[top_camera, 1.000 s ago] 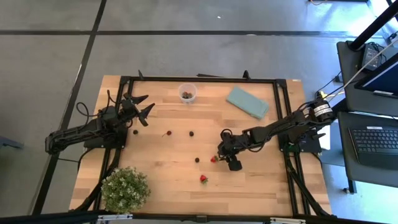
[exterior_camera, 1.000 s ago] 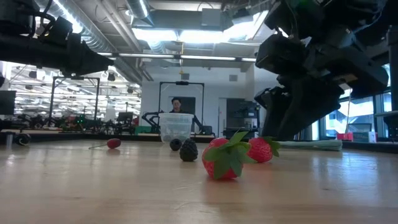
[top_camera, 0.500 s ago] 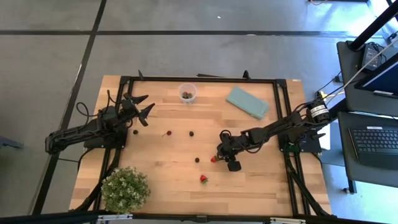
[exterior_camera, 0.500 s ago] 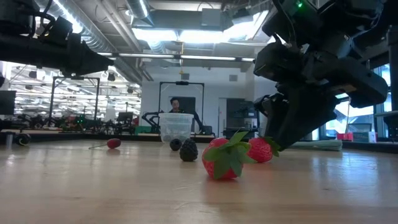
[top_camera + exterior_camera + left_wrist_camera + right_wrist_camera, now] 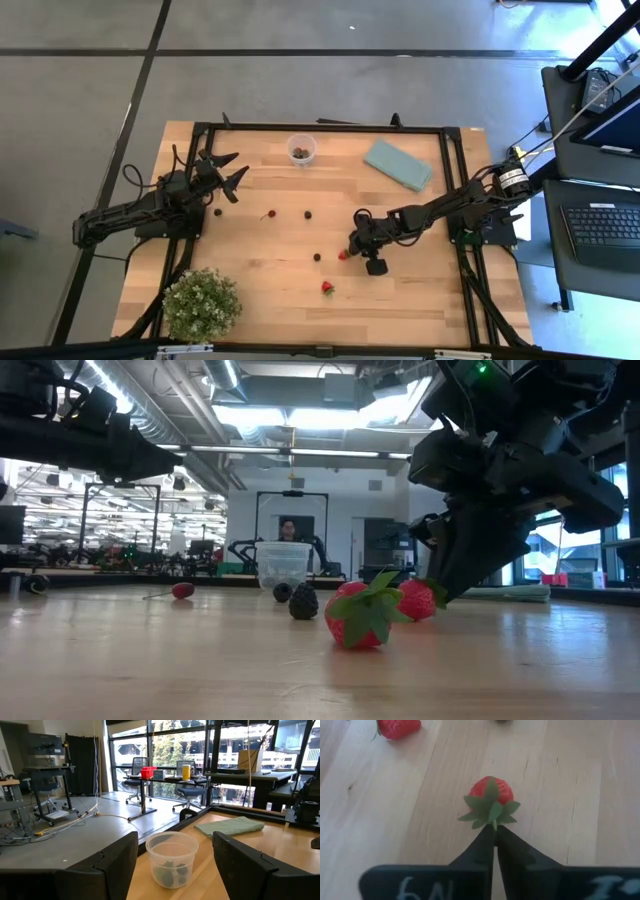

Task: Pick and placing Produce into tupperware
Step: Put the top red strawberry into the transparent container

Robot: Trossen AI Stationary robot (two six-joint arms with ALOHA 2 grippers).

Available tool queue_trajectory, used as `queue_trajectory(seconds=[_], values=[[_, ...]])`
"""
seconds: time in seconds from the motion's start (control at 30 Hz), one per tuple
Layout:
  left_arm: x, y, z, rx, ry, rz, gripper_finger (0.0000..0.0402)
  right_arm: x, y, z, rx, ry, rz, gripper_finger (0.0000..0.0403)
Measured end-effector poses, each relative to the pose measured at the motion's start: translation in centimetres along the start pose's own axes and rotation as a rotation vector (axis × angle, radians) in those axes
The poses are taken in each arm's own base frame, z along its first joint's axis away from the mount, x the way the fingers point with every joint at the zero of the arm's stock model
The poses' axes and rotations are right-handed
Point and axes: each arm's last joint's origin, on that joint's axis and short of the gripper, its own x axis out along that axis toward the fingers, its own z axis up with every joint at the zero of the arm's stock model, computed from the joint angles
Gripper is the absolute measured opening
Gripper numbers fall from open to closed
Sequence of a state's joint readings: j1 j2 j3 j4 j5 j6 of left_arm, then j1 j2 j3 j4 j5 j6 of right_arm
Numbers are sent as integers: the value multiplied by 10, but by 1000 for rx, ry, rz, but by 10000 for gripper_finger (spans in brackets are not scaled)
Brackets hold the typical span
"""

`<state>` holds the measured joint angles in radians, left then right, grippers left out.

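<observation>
I log, near to far. Near left corner of the pale wooden slatted table [image 5: 270,300]: a leafy green potted plant [image 5: 201,303]. Just right of it, a red strawberry with green leaves [image 5: 327,287], lying alone.

Mid-table, right of centre: the right gripper [image 5: 349,247], its two dark fingers [image 5: 492,851] pressed together, the tips at the green leaf cap of a second red strawberry [image 5: 491,799]; I cannot tell whether they pinch the leaf or merely touch it. This berry rests on the wood, glossy red, leaves spread star-like. Just left of it lies a dark blackberry [image 5: 317,257].

Farther on, a row across the middle: a dark berry [image 5: 308,213], a small red cherry with a thin stem [image 5: 270,213], and another dark piece [image 5: 218,211] near the left gripper [image 5: 231,172], which hangs above the table's left side, jaws spread wide and holding nothing.

Far edge, centre: the small round clear plastic cup [image 5: 171,858], upright, dark pieces in its bottom. Right of it, a flat teal rectangular piece [image 5: 397,164].

Beyond the table: grey floor, a desk with a laptop [image 5: 605,224] at the right, office chairs and tall windows, a person [image 5: 289,530] standing in the far background.
</observation>
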<state>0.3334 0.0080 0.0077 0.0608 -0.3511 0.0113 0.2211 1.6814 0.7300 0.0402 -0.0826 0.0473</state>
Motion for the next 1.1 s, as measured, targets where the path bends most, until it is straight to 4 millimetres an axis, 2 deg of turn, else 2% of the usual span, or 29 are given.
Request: queue_trajectory(seconds=[0.17,0.27,0.33,0.47,0.67,0.77,0.87,1.0,1.1], values=[[0,0,0,0,0,0,247,0,-1,2,66,-6,-2,8],[0,0,0,0,0,0,247,-7,-7,18,95,-50,-11,6],[0,0,0,0,0,0,247,-18,-15,35,110,-105,-30,5],[0,0,0,-1,0,0,247,-62,-47,81,152,-225,-109,4],[0,0,0,-1,0,0,247,-161,-109,148,232,-327,-281,3],[0,0,0,-1,0,0,247,-210,-130,178,221,-396,-393,3],[0,0,0,-1,0,0,247,-245,-148,200,187,-421,-489,2],[0,0,0,-1,0,0,247,-265,-175,218,194,-406,-547,2],[0,0,0,-1,0,0,247,-255,-200,223,209,-331,-561,2]])
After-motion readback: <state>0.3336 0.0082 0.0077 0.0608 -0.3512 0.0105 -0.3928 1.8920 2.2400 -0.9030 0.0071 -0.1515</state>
